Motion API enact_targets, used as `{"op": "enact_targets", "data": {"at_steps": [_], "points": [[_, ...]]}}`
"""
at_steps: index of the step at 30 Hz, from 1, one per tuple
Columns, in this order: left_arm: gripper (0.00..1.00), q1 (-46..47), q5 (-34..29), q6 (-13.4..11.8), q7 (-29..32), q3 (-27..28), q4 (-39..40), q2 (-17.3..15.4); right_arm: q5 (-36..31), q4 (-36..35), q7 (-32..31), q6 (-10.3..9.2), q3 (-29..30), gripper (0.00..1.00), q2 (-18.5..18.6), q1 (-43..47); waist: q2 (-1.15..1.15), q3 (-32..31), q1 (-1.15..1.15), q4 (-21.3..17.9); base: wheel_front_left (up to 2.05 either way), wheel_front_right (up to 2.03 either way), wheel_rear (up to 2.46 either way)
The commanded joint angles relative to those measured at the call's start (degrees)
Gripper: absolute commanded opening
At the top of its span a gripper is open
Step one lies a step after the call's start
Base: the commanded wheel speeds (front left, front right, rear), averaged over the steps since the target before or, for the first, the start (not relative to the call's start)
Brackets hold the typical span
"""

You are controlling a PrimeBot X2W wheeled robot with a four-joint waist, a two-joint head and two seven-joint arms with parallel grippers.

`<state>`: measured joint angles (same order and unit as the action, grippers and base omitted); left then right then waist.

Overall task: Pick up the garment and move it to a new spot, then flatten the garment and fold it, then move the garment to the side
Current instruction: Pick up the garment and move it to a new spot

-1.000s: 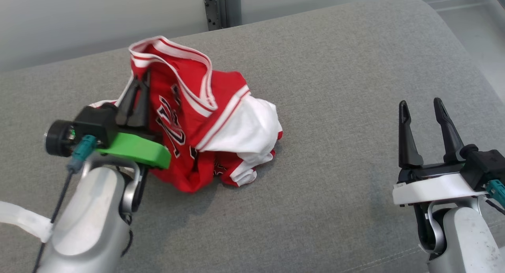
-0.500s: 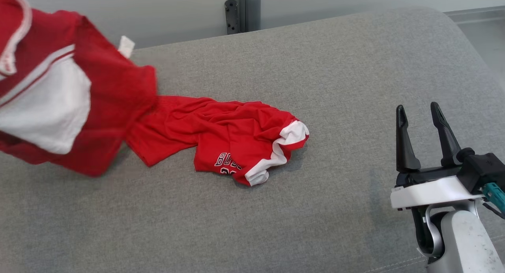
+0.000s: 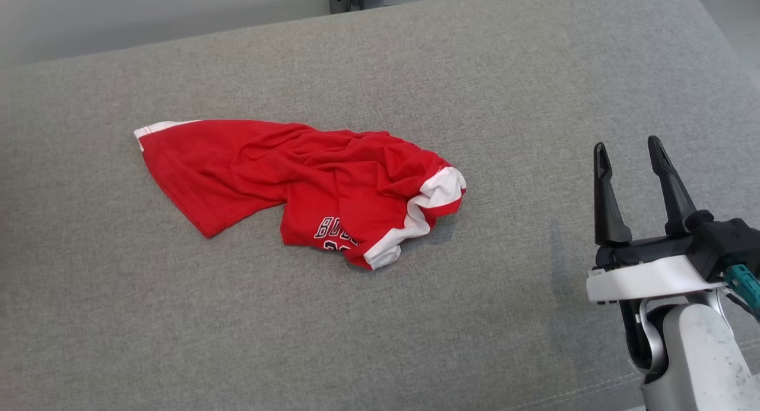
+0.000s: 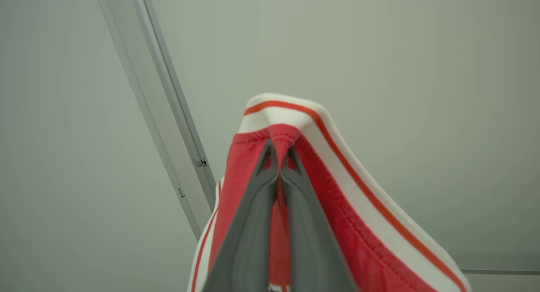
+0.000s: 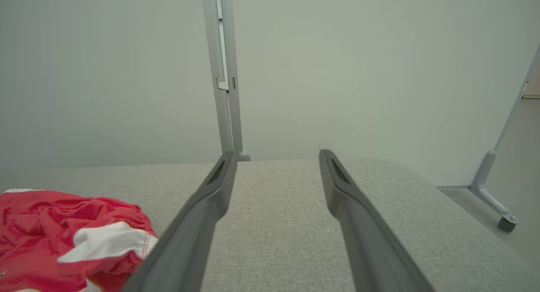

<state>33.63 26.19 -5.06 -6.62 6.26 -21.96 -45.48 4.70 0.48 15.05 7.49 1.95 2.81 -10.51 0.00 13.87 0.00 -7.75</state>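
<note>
The left claw (image 4: 279,157) is pinched shut on a fold of the red garment (image 4: 346,216), right at its white, red-striped trim. The cloth hangs high in front of a pale wall, clear of the grey cushion (image 3: 534,72). A second ago this claw was buried in a single red and white heap on the cushion. The heap has since come apart: the trimmed garment went up and away to the robot's left. A second red piece (image 3: 249,167) with white edging and partly visible lettering stayed behind. It now lies stretched and wrinkled near the cushion's middle.

The right claw (image 3: 626,146) hovers at the cushion's right side, fingers spread wide and empty, well apart from the cloth, as it was before.

The pick-up looks done. Setting down, flattening and folding are not yet begun.
</note>
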Motion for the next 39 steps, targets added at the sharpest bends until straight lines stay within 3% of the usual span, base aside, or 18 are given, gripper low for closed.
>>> {"op": "enact_targets", "data": {"at_steps": [1,9,13,14,15,16,17,22,28,39], "points": [[0.00,1.19,0.34,-0.07,-0.35,0.06,-1.00,-0.36,-0.69,-0.45,0.20,0.00,0.11,1.00,0.15,-0.89,0.00,3.29,0.00,-0.42,0.00,0.00,0.00],[0.00,1.23,1.40,-1.01,0.95,-0.36,-10.37,1.66,-2.03,-1.30,0.20,0.00,0.62,1.00,0.15,-2.62,0.00,8.68,0.00,-0.19,0.00,0.00,0.00],[0.00,1.27,2.45,-0.28,3.04,-1.75,-15.09,3.64,-2.74,-1.53,0.20,0.00,0.58,1.00,0.14,-3.47,0.00,9.79,0.00,0.12,0.00,0.00,0.00],[0.06,1.22,2.45,-0.26,3.90,-2.12,-16.25,3.95,-2.90,-1.47,0.20,0.00,0.53,1.00,0.15,-3.70,0.00,9.90,0.00,0.19,0.00,0.00,0.00],[0.21,1.04,2.48,-0.62,4.86,-2.38,-17.60,4.15,-3.00,-1.44,0.20,0.00,0.41,1.00,0.14,-3.92,0.00,9.99,0.00,0.27,0.00,0.00,0.00],[0.48,0.81,2.67,-0.91,5.73,-2.57,-18.75,4.37,-3.04,-1.39,0.20,0.00,0.35,1.00,0.15,-4.06,0.00,10.04,0.00,0.34,0.00,0.00,0.00],[1.00,0.63,3.06,-1.20,6.35,-2.49,-19.92,4.67,-3.06,-1.36,0.20,0.00,0.28,1.00,0.14,-4.16,0.00,10.06,0.00,0.43,0.00,0.00,0.00],[1.00,0.38,4.73,-1.80,5.72,-1.77,-23.77,6.89,-3.45,-1.09,0.20,0.00,0.96,1.00,0.15,-3.79,0.00,8.95,0.00,1.95,0.00,0.00,0.00],[1.00,-0.95,6.05,-0.27,5.12,-1.49,-26.09,7.77,-3.47,-0.81,0.20,0.00,1.19,1.00,0.15,-3.07,0.00,5.45,0.00,5.37,0.00,0.00,0.00],[1.00,-3.42,4.43,6.06,-3.77,-4.03,-21.38,7.59,-2.52,1.17,0.20,0.00,1.48,1.00,0.17,-0.87,0.00,-2.11,0.00,9.80,0.00,0.00,0.00]]}}
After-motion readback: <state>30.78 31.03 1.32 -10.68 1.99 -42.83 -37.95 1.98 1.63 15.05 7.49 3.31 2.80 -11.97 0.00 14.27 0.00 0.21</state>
